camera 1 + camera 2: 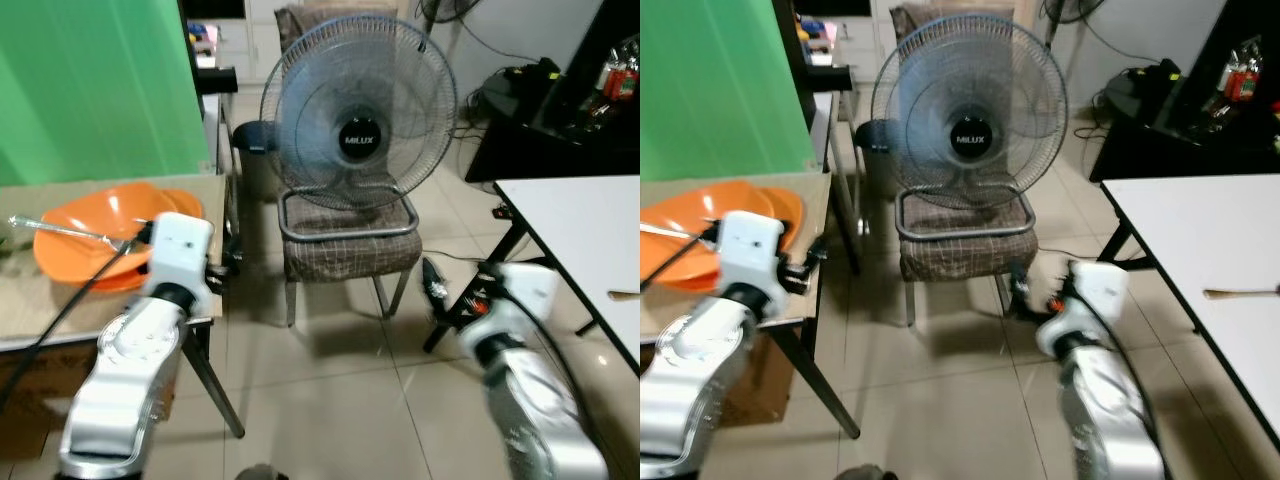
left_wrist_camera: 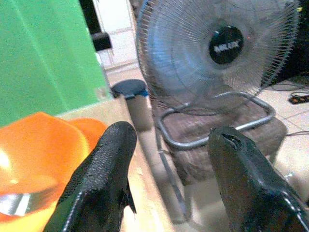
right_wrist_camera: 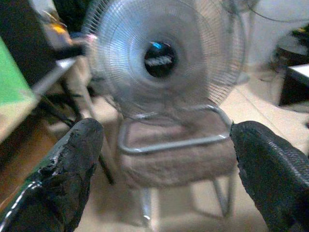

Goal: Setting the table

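- Fingers [image 2: 104, 183] of the left gripper [image 2: 169, 188] are spread wide apart and hold nothing. They hang over the right edge of the brown table [image 1: 110, 310] on the left.
- Fingers [image 3: 67, 179] of the right gripper [image 3: 166, 186] are spread wide too, with nothing between them. They hang over the tiled floor [image 1: 340, 400], between the two tables.
- Orange bowls [image 1: 100, 235] sit stacked on the brown table, just beside the left arm. A long metal spoon [image 1: 55, 229] rests across them.
- A white table [image 1: 590, 240] stands on the right. A small thin brown thing [image 1: 1240, 292] lies near its right edge; I cannot tell what it is.
- Straight ahead, a big fan [image 1: 358, 125] sits on a brown checked chair [image 1: 350, 255].
- Behind the brown table is a green screen [image 1: 90, 90].
- Far off on the right is a black table [image 1: 560, 120] with stuff on it.
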You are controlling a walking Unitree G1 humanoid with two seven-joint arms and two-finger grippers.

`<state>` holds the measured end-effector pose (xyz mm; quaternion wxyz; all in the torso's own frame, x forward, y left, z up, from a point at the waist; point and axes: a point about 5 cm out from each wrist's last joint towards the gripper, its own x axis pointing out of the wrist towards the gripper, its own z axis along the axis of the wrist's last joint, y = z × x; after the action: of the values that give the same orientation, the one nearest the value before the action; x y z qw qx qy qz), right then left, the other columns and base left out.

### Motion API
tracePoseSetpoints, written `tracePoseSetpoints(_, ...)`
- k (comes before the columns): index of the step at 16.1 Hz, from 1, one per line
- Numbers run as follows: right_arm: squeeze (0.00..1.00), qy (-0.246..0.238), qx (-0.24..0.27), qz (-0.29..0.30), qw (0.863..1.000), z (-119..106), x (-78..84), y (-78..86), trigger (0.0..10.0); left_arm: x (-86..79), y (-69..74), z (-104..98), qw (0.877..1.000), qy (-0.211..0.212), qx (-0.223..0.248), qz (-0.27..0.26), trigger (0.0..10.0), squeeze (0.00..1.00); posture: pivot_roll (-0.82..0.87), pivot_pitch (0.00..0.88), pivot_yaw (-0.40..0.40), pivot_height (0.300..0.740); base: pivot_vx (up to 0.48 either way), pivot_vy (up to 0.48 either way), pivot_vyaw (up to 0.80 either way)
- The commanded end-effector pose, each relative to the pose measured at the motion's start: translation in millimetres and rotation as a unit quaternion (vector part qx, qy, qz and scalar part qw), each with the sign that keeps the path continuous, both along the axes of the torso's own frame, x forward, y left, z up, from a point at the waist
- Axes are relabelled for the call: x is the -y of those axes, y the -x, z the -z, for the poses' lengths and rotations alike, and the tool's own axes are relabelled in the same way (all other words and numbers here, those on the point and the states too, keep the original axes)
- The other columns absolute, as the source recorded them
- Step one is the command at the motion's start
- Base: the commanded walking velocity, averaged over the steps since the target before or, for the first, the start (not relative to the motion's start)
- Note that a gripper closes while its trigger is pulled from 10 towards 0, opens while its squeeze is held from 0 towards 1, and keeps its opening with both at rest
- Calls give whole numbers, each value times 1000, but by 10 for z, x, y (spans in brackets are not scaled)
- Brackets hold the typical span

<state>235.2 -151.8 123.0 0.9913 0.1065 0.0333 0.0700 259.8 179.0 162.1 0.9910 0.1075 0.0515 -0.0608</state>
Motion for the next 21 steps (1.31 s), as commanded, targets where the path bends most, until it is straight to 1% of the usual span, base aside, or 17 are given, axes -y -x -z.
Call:
tracePoseSetpoints(1, 0, 4, -2, 12, 1000, 10, 68, 13, 10000, 39, 0, -22, 1000, 2, 3, 9, 10000, 0, 34, 0, -18, 740, 0, 330, 0)
tracePoseSetpoints(9, 0, 8, -4, 6, 1000, 36, 55, 7, 10000, 41, -5, -62, 1000, -10, 7, 15, 10000, 0, 44, 0, -21, 740, 0, 325, 0)
tracePoseSetpoints(17, 0, 1, -5, 7, 1000, 32, 48, 6, 10000, -1, -28, -99, 1000, -9, 9, 13, 10000, 0, 48, 0, -24, 740, 0, 347, 0)
tracePoseSetpoints(18, 0, -5, -7, 8, 1000, 36, 48, 8, 10000, 4, -31, -101, 1000, -3, 6, 18, 10000, 714, 49, 0, -23, 740, 0, 375, 0)
tracePoseSetpoints(19, 267, -12, -9, 9, 1000, 37, 46, 9, 10000, 6, -35, -106, 1000, 2, 4, 22, 10000, 1000, 45, 0, -20, 740, 0, 386, 0)
tracePoseSetpoints(20, 1000, -18, -10, 13, 1000, 32, 52, 7, 10000, 11, -45, -109, 1000, 6, 2, 28, 10000, 1000, 45, 0, -20, 740, 0, 420, -800)
tracePoseSetpoints(21, 1000, -22, -10, 12, 1000, 26, 55, 11, 10000, 9, -62, -120, 1000, 4, 3, 28, 10000, 1000, 45, 0, -20, 740, 0, 424, 0)
